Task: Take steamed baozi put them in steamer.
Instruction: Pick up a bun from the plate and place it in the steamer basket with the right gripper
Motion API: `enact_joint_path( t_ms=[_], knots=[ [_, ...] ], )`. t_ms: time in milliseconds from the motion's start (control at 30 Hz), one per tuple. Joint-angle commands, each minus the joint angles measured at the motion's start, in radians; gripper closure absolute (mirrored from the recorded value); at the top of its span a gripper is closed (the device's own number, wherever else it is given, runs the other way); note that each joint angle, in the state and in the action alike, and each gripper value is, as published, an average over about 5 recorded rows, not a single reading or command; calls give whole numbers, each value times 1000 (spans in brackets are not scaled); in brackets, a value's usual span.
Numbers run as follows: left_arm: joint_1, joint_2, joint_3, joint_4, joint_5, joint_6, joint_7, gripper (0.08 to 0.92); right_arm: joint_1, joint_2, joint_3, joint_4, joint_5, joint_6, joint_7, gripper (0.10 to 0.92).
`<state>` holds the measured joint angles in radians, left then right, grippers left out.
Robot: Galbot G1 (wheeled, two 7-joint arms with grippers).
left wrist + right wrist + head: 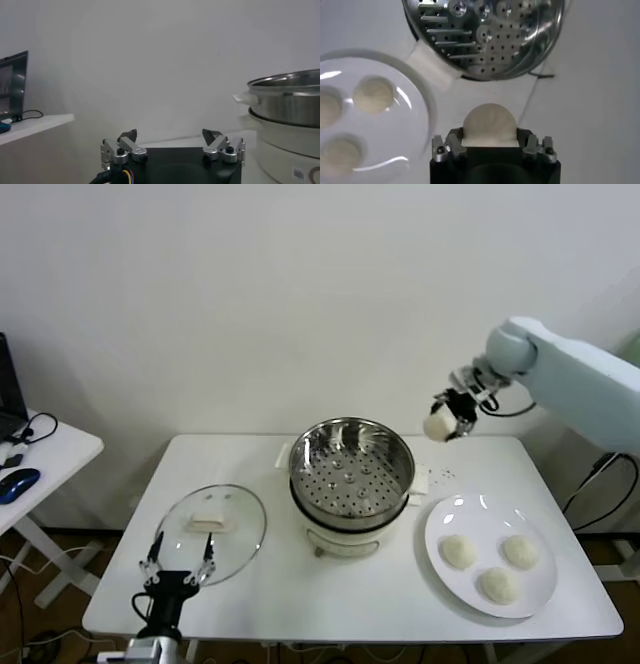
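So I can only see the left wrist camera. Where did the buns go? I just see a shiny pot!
Observer: Three baozi sit on a white plate, on the pot's other side.
Child: Where's the fourth one?
Observer: The right tool holds that lifted bun in the air, behind the plate.
Child: Is anything inside the pot?
Observer: No, the steamer shows only its holey bottom.
Child: Where's its lid?
Observer: The glass lid lies flat on the table, just ahead of your left tool, which is open.
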<state>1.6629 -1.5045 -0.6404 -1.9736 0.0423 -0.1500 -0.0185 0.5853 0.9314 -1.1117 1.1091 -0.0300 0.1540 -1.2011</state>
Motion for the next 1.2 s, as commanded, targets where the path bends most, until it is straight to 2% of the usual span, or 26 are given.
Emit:
enact_joint_path(
  t_ms=[33,167,400,733,1200],
  knots=[
    [1,-1,1,0,1,-1,0,177,132,122,-60,88,-108,92,-23,336],
    [2,0,-1,-3,1,-1,-1,177,57,200,-40,113,-211,131,-13,337],
    [9,3,-3,-12,1,1,-3,177,-81,318,-12,66,-363,201,3,338],
    [7,1,8,-10,11,6,-1,177,-183,355,8,22,-559,282,25,335],
    [14,-4,15,10,12,-4,-3,177,-246,363,20,7,-647,302,44,330]
  ],
)
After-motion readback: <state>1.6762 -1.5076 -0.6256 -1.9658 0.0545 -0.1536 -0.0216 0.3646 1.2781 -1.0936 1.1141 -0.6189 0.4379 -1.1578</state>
